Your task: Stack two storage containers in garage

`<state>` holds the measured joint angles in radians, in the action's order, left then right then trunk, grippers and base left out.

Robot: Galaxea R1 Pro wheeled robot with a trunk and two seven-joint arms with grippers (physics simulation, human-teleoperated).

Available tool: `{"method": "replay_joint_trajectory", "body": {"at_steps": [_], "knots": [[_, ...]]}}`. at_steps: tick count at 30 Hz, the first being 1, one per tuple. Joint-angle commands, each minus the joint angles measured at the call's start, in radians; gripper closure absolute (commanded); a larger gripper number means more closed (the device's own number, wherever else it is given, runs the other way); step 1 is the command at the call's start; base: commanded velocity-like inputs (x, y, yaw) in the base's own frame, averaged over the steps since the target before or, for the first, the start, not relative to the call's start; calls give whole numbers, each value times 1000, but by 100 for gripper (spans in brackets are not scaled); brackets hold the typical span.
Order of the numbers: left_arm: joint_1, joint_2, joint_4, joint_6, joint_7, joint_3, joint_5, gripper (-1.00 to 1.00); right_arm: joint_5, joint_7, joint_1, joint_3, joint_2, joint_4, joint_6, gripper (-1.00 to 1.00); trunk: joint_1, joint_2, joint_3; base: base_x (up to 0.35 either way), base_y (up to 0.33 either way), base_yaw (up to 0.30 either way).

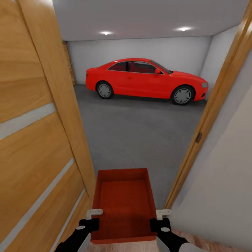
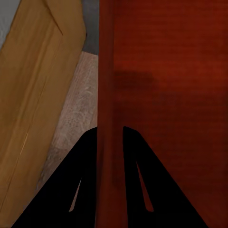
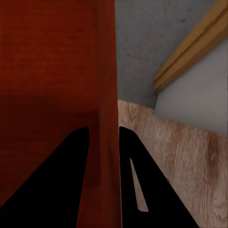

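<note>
One orange-red storage container hangs in front of me, lidless and empty, held level in a doorway. My left gripper is shut on its left wall, one finger inside and one outside. On the opposite wall my right gripper is shut the same way. Beyond the doorway lies the garage with its dark grey concrete floor.
An open wooden door stands close on the left. The wooden door frame and a pale wall are close on the right. A red car is parked across the far end. Light wood planks lie under me.
</note>
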<state>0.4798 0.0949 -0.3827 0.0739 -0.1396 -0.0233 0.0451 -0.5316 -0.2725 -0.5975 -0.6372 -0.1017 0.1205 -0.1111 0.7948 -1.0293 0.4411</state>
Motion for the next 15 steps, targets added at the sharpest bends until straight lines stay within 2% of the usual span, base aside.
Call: {"method": "replay_joint_trajectory", "body": {"at_steps": [1,11,15], "knots": [[-1,-1,42,6,-10,-18,0,100,-5,-55,-15,71,9,-1,-7,100,0,-1,1,94,310,-74],[-1,-1,42,6,-10,-18,-1,100,-5,-56,-15,71,5,-1,-7,100,0,-1,1,92,258,-221],[-1,-1,42,6,-11,-18,-1,100,-5,-56,-15,71,5,-1,-7,100,0,-1,1,10,36,-243]]}}
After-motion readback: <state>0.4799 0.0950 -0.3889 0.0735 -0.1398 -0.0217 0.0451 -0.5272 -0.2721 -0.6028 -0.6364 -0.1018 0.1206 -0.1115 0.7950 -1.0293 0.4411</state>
